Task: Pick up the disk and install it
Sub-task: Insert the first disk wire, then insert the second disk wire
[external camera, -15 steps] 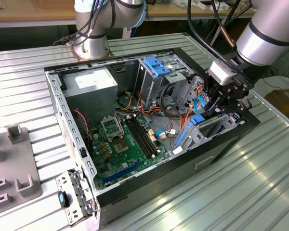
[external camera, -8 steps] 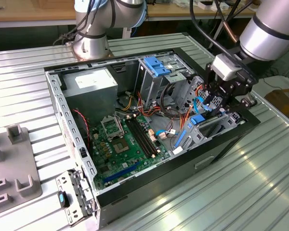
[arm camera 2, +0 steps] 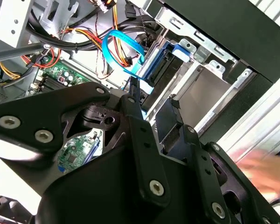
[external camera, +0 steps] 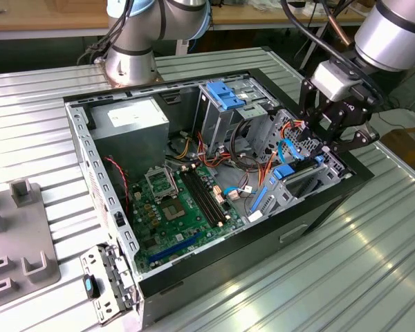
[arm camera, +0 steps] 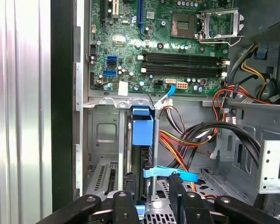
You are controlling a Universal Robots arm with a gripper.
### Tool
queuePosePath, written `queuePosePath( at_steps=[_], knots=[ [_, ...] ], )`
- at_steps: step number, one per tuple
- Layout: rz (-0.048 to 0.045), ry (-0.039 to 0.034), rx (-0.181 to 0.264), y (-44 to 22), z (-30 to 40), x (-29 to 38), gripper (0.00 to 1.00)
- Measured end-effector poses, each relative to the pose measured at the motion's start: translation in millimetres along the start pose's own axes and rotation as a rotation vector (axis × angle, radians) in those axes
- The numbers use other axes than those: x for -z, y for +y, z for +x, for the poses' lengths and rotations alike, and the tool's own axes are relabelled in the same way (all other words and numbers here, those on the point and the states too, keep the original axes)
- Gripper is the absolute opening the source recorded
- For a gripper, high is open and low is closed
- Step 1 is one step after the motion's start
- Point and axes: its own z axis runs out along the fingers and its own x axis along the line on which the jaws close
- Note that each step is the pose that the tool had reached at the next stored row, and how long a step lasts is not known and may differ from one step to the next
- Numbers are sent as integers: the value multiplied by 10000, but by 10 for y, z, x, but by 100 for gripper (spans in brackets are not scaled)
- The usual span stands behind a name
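Observation:
The disk [arm camera: 142, 128] stands on edge in a slot of the drive cage at the end of the open computer case [external camera: 97, 173] on the exterior view's right. Of the disk I see mainly its blue carrier rails [arm camera 2: 161, 60], and in the exterior view it is a dark slab with blue ends [external camera: 290, 174]. My gripper [arm camera: 154, 196] hovers just over this cage [external camera: 330, 142]. Its black fingers [arm camera: 130, 191] stand apart on either side of the slot's metal divider. Nothing sits clamped between them [arm camera 2: 154, 98].
A blue data cable [arm camera 2: 116, 46] and orange-red power wires [arm camera: 177, 144] loop beside the cage. The motherboard [external camera: 180, 207], a grey power-supply box [external camera: 128, 121] and a bare blue bracket [external camera: 225, 95] lie further in. A blurred hand [arm camera 2: 261, 168] is outside the case. A grey fixture [external camera: 14, 235] stands on the table.

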Motion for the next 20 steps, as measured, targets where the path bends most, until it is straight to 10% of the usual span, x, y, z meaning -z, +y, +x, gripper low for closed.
queuePosePath(
  at_steps=[14,17,20],
  knots=[
    [0,2,0,-9,-1,6,42],
    [-23,-26,364,-162,5,-5,42],
    [-69,-76,1101,-171,6,-5,42]
  ],
)
